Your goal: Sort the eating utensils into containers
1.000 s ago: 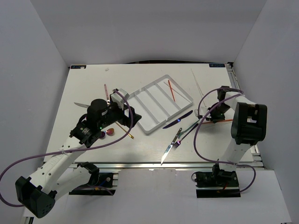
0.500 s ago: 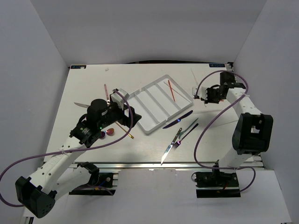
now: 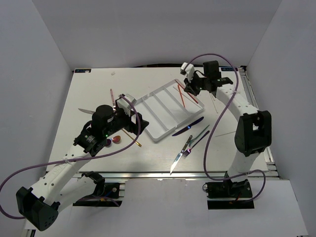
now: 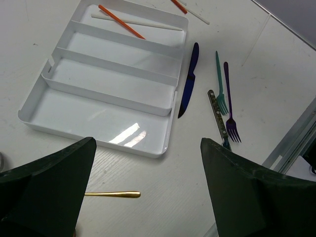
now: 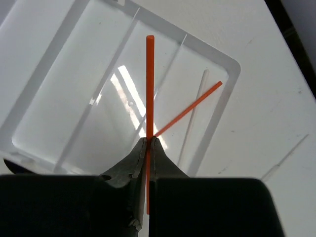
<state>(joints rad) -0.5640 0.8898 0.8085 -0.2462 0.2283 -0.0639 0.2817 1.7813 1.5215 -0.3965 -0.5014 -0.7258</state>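
Orange chopstick (image 5: 149, 84) pinched between the tips of the right gripper (image 5: 148, 140), jaws shut down to the stick's thickness; most of its length juts out ahead of the tips, a shorter part runs back between the fingers; gripper hangs above the far end of the white tray (image 5: 236, 69); a second orange chopstick (image 5: 190, 109) and a white stick (image 5: 193, 118) lie in the end compartment, below and just right of the tips. Left gripper (image 4: 148, 143) spread fully wide, holding nothing, hovering over the near end of the tray; blue knife (image 4: 190, 79) and purple fork (image 4: 229, 106) on the table ahead and to its right, gold handle (image 4: 111, 194) just below it. Risks, as judged: held stick sits at an angle to the dividers, so a release here could leave it bridging a wall or in the neighbouring slot; the grip is narrow, so the stick may swivel; a drop from height could bounce it over the rim.
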